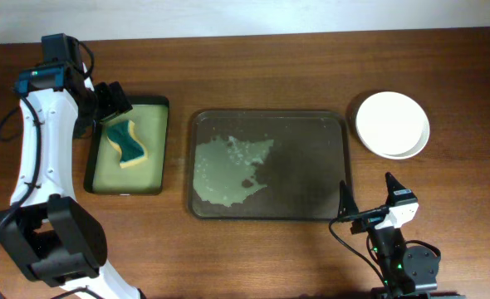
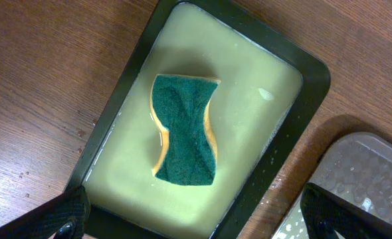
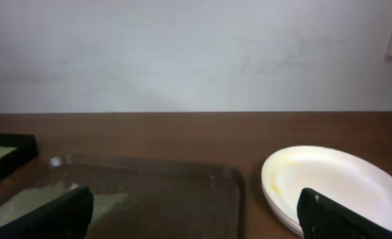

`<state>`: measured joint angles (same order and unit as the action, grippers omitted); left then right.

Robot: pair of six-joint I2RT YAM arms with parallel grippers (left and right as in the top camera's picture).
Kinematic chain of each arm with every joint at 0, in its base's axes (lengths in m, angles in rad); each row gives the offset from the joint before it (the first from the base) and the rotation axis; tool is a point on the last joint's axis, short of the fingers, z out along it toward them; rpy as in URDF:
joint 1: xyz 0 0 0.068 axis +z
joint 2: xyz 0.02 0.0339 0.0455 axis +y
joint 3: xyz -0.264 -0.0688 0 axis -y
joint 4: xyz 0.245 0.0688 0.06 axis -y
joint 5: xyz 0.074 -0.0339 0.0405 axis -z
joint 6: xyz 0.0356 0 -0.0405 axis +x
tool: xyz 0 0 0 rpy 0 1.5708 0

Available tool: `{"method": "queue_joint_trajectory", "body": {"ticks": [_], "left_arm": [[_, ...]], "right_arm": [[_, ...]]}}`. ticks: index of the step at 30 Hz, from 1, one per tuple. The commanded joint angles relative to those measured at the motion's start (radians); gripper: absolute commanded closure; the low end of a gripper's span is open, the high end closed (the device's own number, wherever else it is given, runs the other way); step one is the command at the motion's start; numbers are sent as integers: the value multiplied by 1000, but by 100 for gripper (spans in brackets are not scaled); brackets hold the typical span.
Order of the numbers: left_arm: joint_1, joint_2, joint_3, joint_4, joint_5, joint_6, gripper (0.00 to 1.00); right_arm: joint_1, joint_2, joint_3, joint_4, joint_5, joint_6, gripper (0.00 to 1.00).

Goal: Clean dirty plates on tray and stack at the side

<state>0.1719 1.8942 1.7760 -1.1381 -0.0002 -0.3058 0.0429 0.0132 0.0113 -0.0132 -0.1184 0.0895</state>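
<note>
The white plates (image 1: 392,124) sit in one stack on the table, right of the dark brown tray (image 1: 311,178). The stack also shows in the right wrist view (image 3: 335,179), with a faint yellow smear on the top plate. The tray (image 3: 183,192) holds no plates, only a pale wet soapy patch (image 1: 228,170) on its left half. My left gripper (image 1: 112,101) is open above the far end of the small black tray, holding nothing. My right gripper (image 1: 369,199) is open and empty near the table's front edge, by the tray's near right corner.
A small black tray (image 1: 158,106) with yellowish-green lining stands left of the brown tray and holds a green and yellow sponge (image 1: 128,142), which also shows in the left wrist view (image 2: 183,129). A pale wall (image 3: 196,53) rises behind the table.
</note>
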Motion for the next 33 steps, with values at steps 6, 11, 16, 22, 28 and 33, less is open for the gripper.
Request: {"method": "queue_joint_trajectory", "body": {"ticks": [6,11,16,22,28,33], "left_arm": [[8,-4,8,-1,-3,9,1],[8,-4,8,0,-3,8,1],[8,-4,8,0,-3,8,1],[8,-4,8,0,-3,8,1],[-36,-117,-28,-8,4,91,1],[-124,-401,-360,294,5,301,1]], "right_arm": [[9,-10,-6,-65,90,-7,2],[9,-10,-6,-65,90,-7,2],[9,-10,-6,-65,90,-7,1],[9,-10,-6,-65,90,-7,2],[9,-10,-6,-65,90,-7,2],[9,-10,-6,-65,90,-7,2]]}}
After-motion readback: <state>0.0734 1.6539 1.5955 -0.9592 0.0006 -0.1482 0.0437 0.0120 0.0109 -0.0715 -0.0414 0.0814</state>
